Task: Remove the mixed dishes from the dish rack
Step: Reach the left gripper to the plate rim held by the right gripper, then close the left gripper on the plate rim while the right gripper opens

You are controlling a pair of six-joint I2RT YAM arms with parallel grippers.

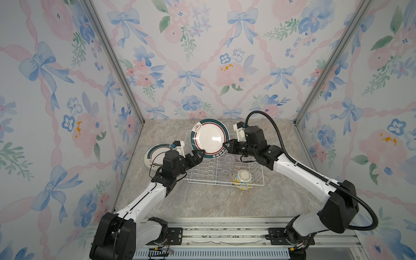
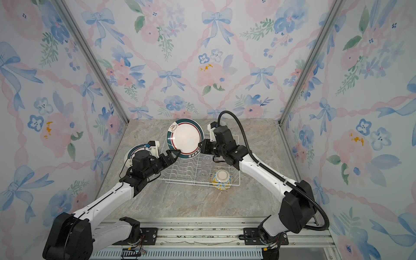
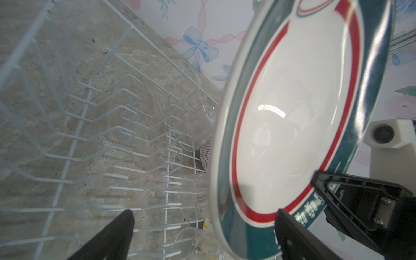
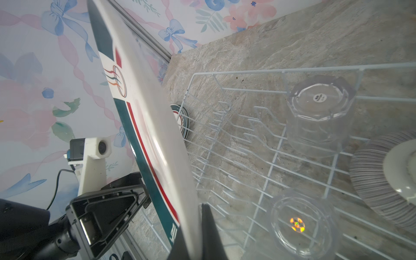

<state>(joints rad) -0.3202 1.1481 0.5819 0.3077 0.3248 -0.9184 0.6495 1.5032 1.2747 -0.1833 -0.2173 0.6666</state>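
Observation:
A white plate with a teal rim and red ring (image 1: 209, 137) (image 2: 185, 137) is held tilted up over the back of the dish rack (image 1: 225, 183) (image 2: 191, 181). My right gripper (image 1: 225, 145) (image 4: 193, 225) is shut on its right edge. At the plate's lower left edge my left gripper (image 1: 200, 155) (image 3: 204, 211) stands open, with the rim (image 3: 225, 202) between its spread fingers. In the rack stand two upturned clear glass cups (image 4: 319, 117) (image 4: 299, 225), a yellow-blue bowl (image 1: 242, 179) and a purple-striped bowl (image 4: 371, 175), which the right arm hides in both top views.
Another teal-rim plate (image 1: 153, 153) (image 2: 129, 155) lies on the marble table left of the rack, partly under my left arm. Floral walls close in the table at the back and both sides. The rack's upright dividers (image 3: 101, 126) stand bare.

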